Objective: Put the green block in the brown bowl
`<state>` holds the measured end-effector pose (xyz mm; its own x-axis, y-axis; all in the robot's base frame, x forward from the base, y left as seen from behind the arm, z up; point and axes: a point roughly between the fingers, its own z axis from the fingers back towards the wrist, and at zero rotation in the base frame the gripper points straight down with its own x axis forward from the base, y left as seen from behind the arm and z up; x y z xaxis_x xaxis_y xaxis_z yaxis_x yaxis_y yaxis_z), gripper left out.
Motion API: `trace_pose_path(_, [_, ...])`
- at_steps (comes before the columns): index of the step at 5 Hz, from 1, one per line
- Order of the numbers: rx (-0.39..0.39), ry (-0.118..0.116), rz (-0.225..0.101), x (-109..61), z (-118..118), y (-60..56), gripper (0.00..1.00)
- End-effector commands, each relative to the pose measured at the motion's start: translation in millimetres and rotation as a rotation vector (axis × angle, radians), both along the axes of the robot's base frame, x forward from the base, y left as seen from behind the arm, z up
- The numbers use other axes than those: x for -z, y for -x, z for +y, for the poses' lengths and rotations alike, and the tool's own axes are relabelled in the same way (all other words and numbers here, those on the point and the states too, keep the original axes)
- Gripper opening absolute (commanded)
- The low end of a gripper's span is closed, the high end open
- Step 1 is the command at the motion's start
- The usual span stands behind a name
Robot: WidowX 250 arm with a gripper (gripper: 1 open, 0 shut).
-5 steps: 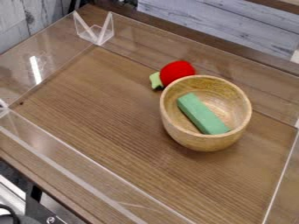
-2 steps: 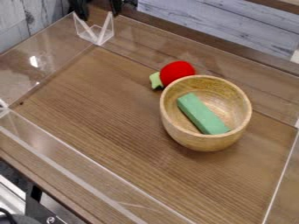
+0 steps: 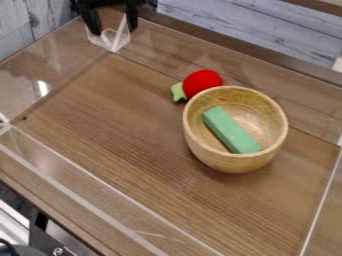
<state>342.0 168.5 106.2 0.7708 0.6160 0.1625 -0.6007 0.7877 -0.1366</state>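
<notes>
Since the earlier frames, only the gripper [image 3: 107, 14] has changed, descending further into view at the top left. Nearest, the brown bowl [image 3: 237, 152] sits on the wooden table [image 3: 107, 140], the green block [image 3: 231, 130] lying inside it. Behind it, touching its rim, rests a red ball [image 3: 202, 81]. Farthest, the gripper's fingers stand spread, empty.

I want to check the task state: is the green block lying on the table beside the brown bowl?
No, the green block lies inside the brown bowl, resting on its inner floor, not on the table.
</notes>
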Motion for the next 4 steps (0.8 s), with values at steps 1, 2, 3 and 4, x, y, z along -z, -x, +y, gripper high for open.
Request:
trace_pose_path(1, [0.046,-0.047,-0.051,-7.9,6.4,-14.0,1.00])
trace_pose_path(2, [0.040,-0.059,-0.051,-6.6,16.6,-14.8,1.00])
trace_pose_path(3, [0.031,-0.071,-0.050,-5.7,26.2,-14.4,1.00])
trace_pose_path(4, [0.007,-0.079,-0.048,-9.3,23.7,-8.8,1.00])
